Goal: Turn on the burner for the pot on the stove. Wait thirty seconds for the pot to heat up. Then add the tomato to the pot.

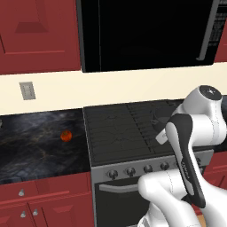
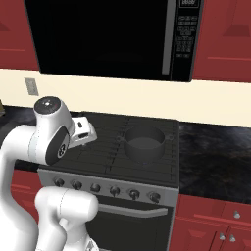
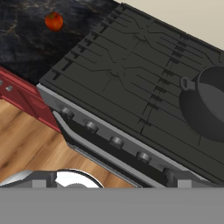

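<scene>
The stove (image 1: 119, 128) (image 2: 108, 152) (image 3: 118, 74) is a black gas cooktop with ribbed grates and a row of round knobs (image 2: 114, 190) (image 3: 116, 141) along its grey front. A dark grey pot (image 2: 143, 143) (image 3: 210, 107) stands on the right front burner. The tomato (image 1: 66, 135) (image 3: 54, 21) lies on the dark counter left of the stove. My gripper (image 2: 84, 139) hangs open high near the middle of the stove's front, well clear of the knobs, with nothing between its fingers.
A black microwave (image 1: 146, 31) (image 2: 108, 34) hangs over the stove. Red cabinets (image 1: 40, 199) run below the dark counter (image 2: 215, 152), which continues right of the stove. A wall outlet (image 1: 27, 90) sits at the left. Wood floor (image 3: 26, 144) lies in front.
</scene>
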{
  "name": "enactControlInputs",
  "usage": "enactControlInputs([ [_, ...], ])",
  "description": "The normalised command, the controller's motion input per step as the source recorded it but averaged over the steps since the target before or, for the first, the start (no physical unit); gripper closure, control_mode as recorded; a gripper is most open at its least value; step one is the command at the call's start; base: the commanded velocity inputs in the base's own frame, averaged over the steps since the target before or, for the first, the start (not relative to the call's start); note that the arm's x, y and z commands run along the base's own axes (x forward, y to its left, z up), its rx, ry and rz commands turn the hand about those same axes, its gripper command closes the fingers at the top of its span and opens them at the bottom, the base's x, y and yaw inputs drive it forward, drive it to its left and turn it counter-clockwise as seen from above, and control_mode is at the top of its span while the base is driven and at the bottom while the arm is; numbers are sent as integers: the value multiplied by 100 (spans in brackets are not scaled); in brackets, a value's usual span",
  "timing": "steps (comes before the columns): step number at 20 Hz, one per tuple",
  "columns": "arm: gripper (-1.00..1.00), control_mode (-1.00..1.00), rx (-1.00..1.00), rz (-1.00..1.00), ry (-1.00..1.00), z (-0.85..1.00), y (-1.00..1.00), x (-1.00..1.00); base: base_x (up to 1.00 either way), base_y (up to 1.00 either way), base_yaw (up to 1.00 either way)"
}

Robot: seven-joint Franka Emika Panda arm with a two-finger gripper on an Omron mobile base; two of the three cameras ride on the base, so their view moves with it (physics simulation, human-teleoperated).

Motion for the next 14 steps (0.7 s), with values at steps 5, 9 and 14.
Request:
enactControlInputs([
  [5,-100,-100,0,0,0,0,0,0,0,0,0],
  [9,-100,-100,0,0,0,0,0,0,0,0,0],
  [14,-100,-100,0,0,0,0,0,0,0,0,0],
])
